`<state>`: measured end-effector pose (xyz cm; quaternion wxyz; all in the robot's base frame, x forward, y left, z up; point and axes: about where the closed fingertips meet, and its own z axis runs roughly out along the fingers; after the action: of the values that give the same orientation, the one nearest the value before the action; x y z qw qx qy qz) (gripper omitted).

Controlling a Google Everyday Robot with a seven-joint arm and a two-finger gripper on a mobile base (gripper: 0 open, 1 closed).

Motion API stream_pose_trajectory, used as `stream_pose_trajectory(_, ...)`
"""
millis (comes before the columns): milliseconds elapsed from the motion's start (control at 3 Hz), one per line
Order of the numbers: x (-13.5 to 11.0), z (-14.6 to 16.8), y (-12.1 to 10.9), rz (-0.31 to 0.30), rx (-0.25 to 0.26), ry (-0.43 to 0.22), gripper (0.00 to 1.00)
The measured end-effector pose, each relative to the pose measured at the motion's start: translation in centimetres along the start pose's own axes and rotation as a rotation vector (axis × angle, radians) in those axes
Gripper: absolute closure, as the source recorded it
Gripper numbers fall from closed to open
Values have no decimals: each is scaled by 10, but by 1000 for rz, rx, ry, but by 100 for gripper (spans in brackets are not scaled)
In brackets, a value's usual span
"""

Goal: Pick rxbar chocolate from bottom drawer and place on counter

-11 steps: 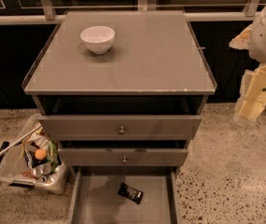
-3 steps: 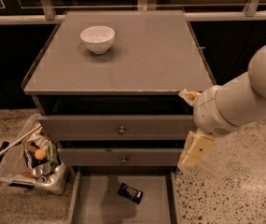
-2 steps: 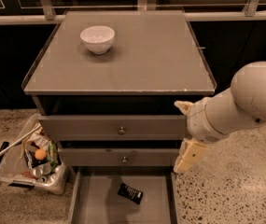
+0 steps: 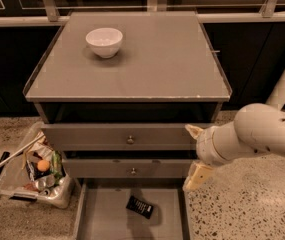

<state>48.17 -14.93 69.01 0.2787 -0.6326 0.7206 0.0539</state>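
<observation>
White bowl (image 4: 104, 41) upright, back-left up top. Clear plastic bin (image 4: 13, 185) on the speckled floor (image 4: 252, 204) left of the cabinet (image 4: 47, 115), stuffed with wrappers plus a small orange round item (image 4: 43, 165). Metal railing (image 4: 242, 17) behind. My gripper (image 4: 194, 156) hangs at the right end of the two knobbed drawers (image 4: 130, 139).

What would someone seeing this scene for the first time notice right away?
A big pale arm reaches in from the right, its gripper open at the right end of the upper drawers. Below, the black rxbar chocolate lies alone in the open bottom drawer; a white bowl sits on the counter.
</observation>
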Motion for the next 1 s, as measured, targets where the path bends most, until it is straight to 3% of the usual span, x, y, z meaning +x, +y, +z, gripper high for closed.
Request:
stream_pose_trajectory(333,24,42,9,13,-1,-27,0)
stream_pose_trajectory(667,24,42,9,14,-1,-27,0)
stream_pose_trajectory(1000,35,74,24,63,-49,-55,0)
